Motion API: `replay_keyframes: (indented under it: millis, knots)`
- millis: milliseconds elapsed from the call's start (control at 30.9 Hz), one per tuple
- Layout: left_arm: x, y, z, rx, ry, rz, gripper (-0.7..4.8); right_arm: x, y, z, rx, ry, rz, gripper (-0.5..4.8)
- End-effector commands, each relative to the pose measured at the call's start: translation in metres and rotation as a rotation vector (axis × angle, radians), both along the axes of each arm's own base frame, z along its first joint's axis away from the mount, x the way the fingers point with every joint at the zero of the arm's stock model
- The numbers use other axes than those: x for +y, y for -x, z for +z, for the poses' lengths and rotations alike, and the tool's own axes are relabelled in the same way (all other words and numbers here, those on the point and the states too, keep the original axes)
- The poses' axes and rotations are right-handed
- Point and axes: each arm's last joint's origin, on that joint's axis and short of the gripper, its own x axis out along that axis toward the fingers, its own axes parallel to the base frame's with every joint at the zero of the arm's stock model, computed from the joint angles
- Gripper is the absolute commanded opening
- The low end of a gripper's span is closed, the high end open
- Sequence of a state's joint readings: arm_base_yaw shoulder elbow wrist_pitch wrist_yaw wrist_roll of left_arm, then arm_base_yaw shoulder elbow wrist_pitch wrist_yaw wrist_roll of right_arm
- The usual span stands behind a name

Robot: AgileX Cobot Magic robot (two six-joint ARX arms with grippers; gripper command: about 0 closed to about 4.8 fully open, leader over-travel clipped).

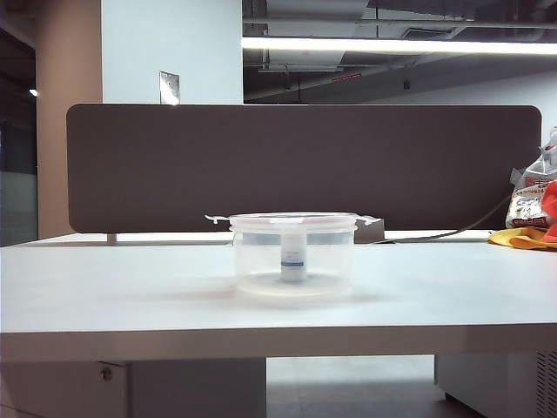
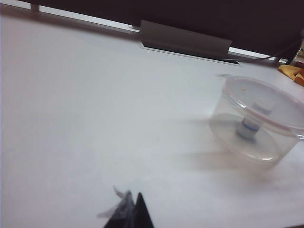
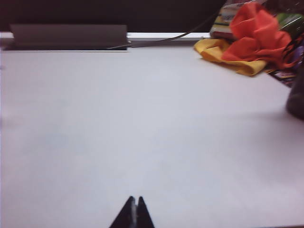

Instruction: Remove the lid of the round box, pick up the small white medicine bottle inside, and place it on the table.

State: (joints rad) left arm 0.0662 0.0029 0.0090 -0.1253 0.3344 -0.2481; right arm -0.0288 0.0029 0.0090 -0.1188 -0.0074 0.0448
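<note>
Small white medicine bottle [image 1: 293, 259] stands upright at centre of round box [image 1: 293, 261], blue band on label. Lid [image 1: 292, 220] sits flat on box rim, tabs out both sides. Box rests mid table [image 1: 104, 287], before brown partition [image 1: 174, 165]. My left gripper [image 2: 131, 209] well apart from box, jaws closed, empty. My right gripper [image 3: 133, 213] over bare table, jaws closed, empty; orange and yellow cloth [image 3: 247, 38] far beyond it, by partition.

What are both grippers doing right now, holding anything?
Left gripper: jaws shut, holding nothing, clear of the round box.
Right gripper: jaws shut, holding nothing, over bare table.
</note>
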Motion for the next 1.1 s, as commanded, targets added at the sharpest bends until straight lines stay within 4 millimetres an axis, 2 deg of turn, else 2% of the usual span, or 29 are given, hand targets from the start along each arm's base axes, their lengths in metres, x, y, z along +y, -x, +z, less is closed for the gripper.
replay_keyframes:
  millis: [32, 65, 162, 227, 389, 583, 648, 842, 1004, 1101]
  knots:
    - [0.000, 0.000, 0.001, 0.012, 0.093, -0.003, -0.05, 0.001, 0.000, 0.001, -0.018, -0.077, 0.015, 0.11]
    - [-0.001, 0.000, 0.001, 0.019, 0.123, -0.009, -0.05, 0.001, 0.000, 0.001, -0.018, -0.108, 0.017, 0.39]
    - [-0.002, 0.001, 0.003, 0.022, 0.160, -0.062, -0.05, 0.002, -0.001, 0.004, -0.049, -0.171, 0.061, 1.71]
    - [-0.003, 0.001, 0.007, 0.021, 0.190, -0.097, -0.06, 0.004, 0.000, 0.011, -0.099, -0.178, 0.114, 2.14]
    - [-0.003, 0.005, 0.027, -0.034, 0.201, -0.095, -0.06, 0.004, 0.006, 0.043, -0.200, -0.255, 0.126, 2.13]
    - [-0.004, 0.011, 0.071, -0.118, 0.149, -0.105, -0.06, 0.004, 0.013, 0.094, -0.274, -0.250, 0.137, 2.14]
    - [-0.004, 0.010, 0.091, -0.140, 0.110, -0.106, -0.06, 0.004, 0.011, 0.113, -0.276, -0.249, 0.137, 2.17]
    - [-0.003, -0.006, 0.150, -0.142, 0.035, -0.120, -0.06, 0.004, -0.010, 0.163, -0.225, -0.194, 0.131, 2.16]
    - [-0.004, -0.026, 0.177, -0.088, 0.020, -0.191, -0.06, 0.004, -0.029, 0.192, -0.160, -0.186, 0.163, 2.16]
    - [-0.007, -0.039, 0.185, -0.057, 0.026, -0.233, -0.06, 0.006, -0.041, 0.203, -0.111, -0.187, 0.219, 2.08]
